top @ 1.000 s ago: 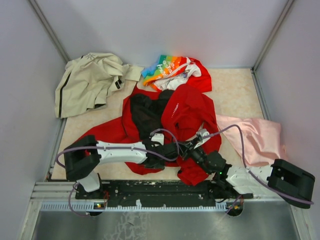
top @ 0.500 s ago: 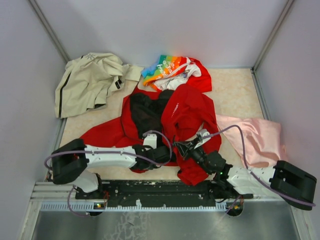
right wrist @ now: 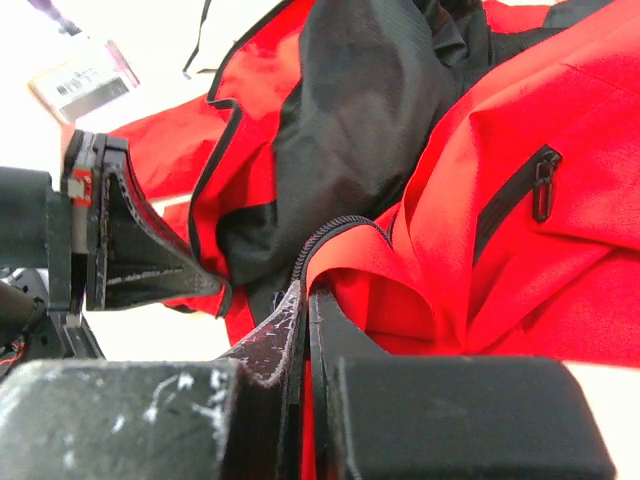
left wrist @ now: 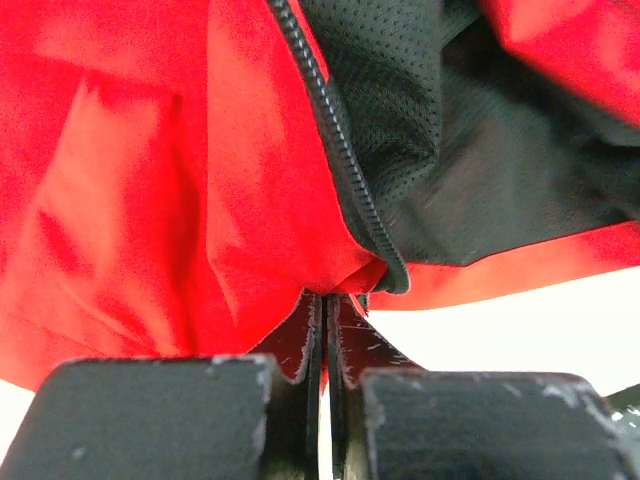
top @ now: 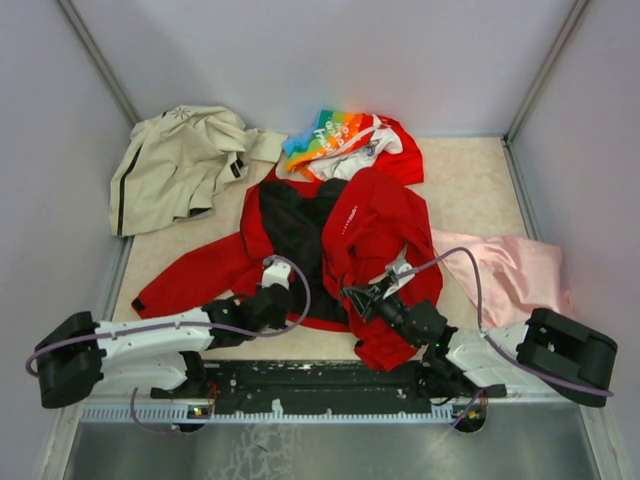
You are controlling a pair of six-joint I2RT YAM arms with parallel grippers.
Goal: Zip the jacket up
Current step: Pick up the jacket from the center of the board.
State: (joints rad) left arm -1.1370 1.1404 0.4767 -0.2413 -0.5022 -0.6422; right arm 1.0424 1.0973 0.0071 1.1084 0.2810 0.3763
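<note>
- Which step is in hand?
- The large bright red jacket with black mesh lining (top: 380, 215), spread mid-table, is pinched at its zipper hem ends by the left gripper (left wrist: 325, 310) and the right gripper (right wrist: 305, 300), both clamped shut on fabric.
- Next?
- The ends likely must be brought together and the pin seated.

Top view looks down from above the near edge over the whole surface (top: 470, 185). Both wrist views press close against the jacket (top: 375, 225), which all three share.
</note>
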